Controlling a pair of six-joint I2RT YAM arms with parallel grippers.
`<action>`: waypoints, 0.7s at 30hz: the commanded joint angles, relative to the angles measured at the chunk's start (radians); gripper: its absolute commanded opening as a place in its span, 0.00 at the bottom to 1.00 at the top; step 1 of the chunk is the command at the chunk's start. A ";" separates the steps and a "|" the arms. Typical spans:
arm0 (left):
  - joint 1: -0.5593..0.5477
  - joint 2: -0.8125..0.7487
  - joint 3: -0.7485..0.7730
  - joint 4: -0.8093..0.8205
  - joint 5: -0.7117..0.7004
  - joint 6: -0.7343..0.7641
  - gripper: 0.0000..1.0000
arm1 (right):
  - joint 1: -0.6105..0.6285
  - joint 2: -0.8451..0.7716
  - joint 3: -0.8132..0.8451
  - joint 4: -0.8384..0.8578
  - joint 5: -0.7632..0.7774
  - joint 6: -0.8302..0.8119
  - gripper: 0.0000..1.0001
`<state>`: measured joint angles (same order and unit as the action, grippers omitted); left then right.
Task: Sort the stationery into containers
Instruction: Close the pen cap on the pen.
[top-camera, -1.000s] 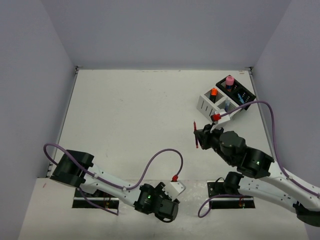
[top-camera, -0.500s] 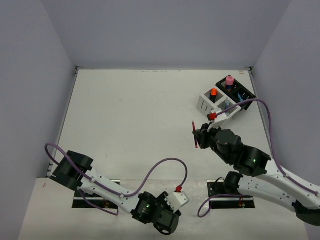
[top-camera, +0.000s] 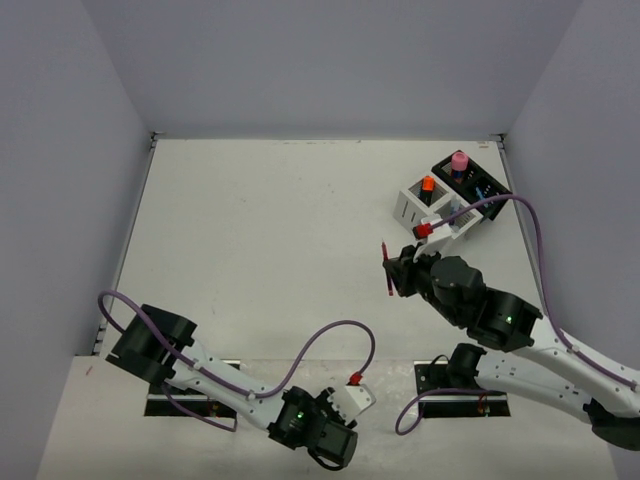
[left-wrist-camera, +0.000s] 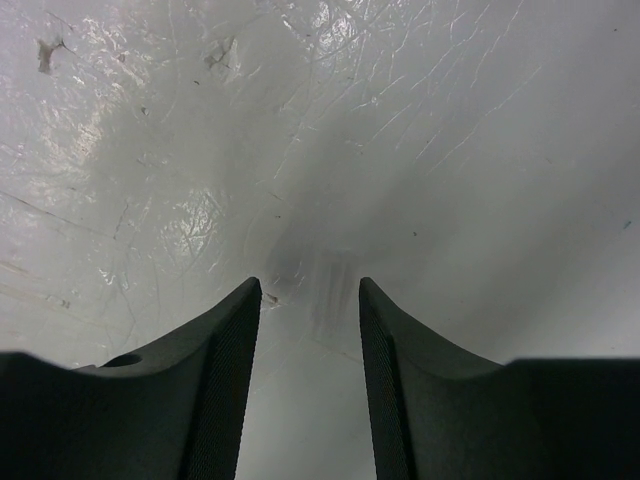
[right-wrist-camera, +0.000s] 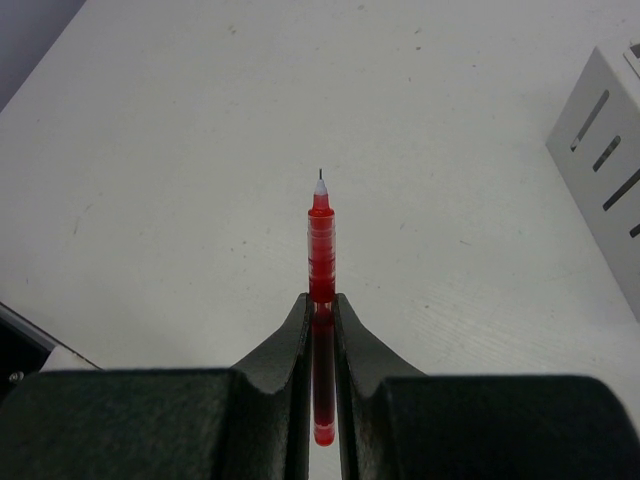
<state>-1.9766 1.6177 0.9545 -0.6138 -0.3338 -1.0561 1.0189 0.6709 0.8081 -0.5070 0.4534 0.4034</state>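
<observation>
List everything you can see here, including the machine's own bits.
table: one, white, walled on three sides
white box: one, white, far right of table
black box: one, black, just beyond the white box
orange-topped marker: one, standing in white box
pink cylinder: one, pink, standing in black box
red pen: one, red, gripped in right claw
left claw: one, black, open, empty
right claw: one, black, shut on red pen

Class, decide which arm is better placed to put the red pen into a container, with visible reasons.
Right. The right end effector grips the red pen near the white container; the left end effector is empty and far away.
</observation>
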 joint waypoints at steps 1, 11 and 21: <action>-0.006 0.026 -0.013 0.029 -0.016 -0.024 0.42 | -0.003 0.010 0.043 0.028 -0.013 0.002 0.00; -0.010 0.059 -0.030 0.046 -0.005 -0.045 0.29 | -0.003 0.028 0.060 0.042 -0.034 -0.001 0.00; -0.011 0.059 -0.061 0.063 0.015 -0.060 0.22 | -0.003 0.029 0.063 0.044 -0.035 -0.003 0.00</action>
<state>-1.9789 1.6608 0.9330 -0.5736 -0.3260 -1.0698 1.0187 0.7002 0.8268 -0.4995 0.4271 0.4030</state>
